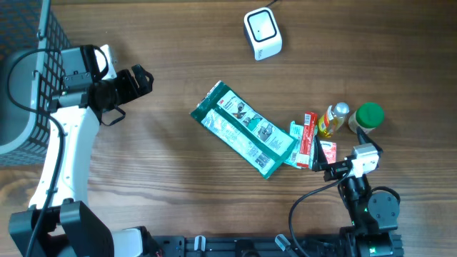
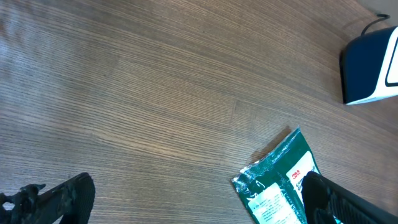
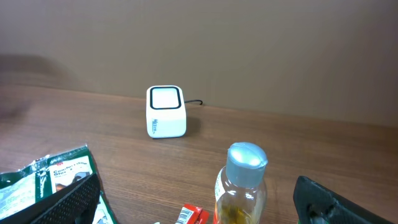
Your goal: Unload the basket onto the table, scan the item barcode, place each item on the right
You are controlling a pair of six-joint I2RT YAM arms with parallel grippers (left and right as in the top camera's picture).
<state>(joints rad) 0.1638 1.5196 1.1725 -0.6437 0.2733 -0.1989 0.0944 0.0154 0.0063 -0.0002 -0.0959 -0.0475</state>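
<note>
Holding left fingers (image 2: 62,196) and right fingers (image 3: 68,202) apart, empty. Judging the green pouch (image 1: 243,130) near the scanner (image 1: 263,33) light, floppy, slick; favouring pinching its sealed end nearest the scanner.

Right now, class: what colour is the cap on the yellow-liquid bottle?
Silver-grey. The cap shows best in the right wrist view.

The left pincer (image 1: 145,80) and the right pincer (image 1: 323,168) are both spread wide and empty, well apart from each other.
</note>
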